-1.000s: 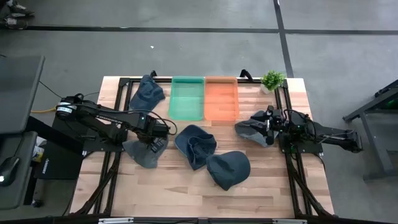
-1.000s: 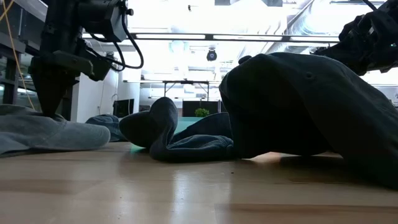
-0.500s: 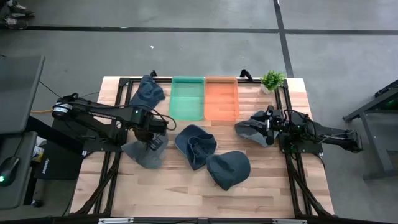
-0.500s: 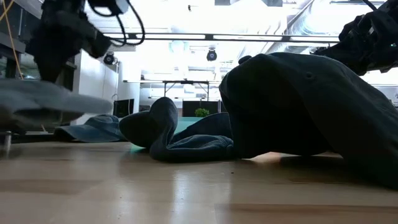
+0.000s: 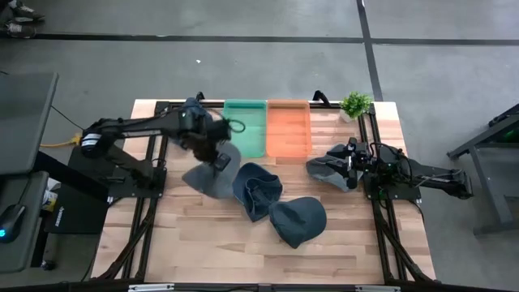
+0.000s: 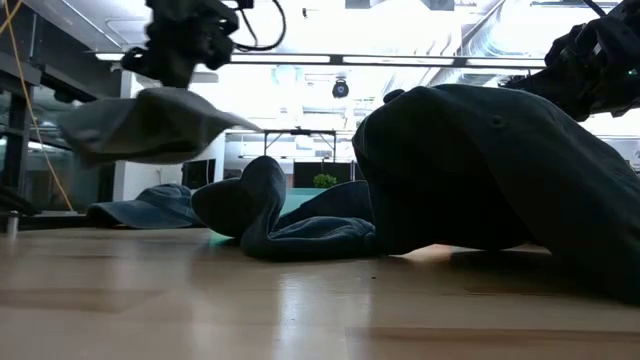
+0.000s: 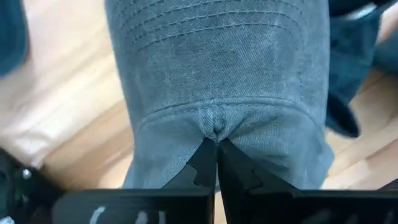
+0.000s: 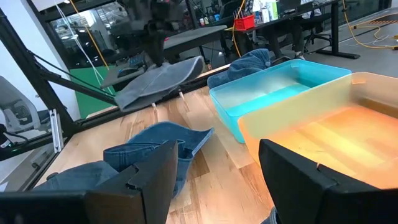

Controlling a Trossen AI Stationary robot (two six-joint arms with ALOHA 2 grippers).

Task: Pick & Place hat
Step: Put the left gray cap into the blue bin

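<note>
On table: hats 4 [image 5: 298, 221] | bins 2 [image 5: 244, 128] | left tool [image 5: 217, 152] carrying one hat [image 5: 209, 175]

- The middle of the table [image 5: 203, 243] is blocked by two dark blue hats [image 5: 255, 191] [image 5: 298, 221] lying close together.
- Bare wood is left along the near edge and the near left corner.
- The far edge is taken up by a green bin [image 5: 244, 128] and an orange bin [image 5: 289, 128], touching side by side.
- A small plant [image 5: 355, 105] is set at the far right corner.
</note>
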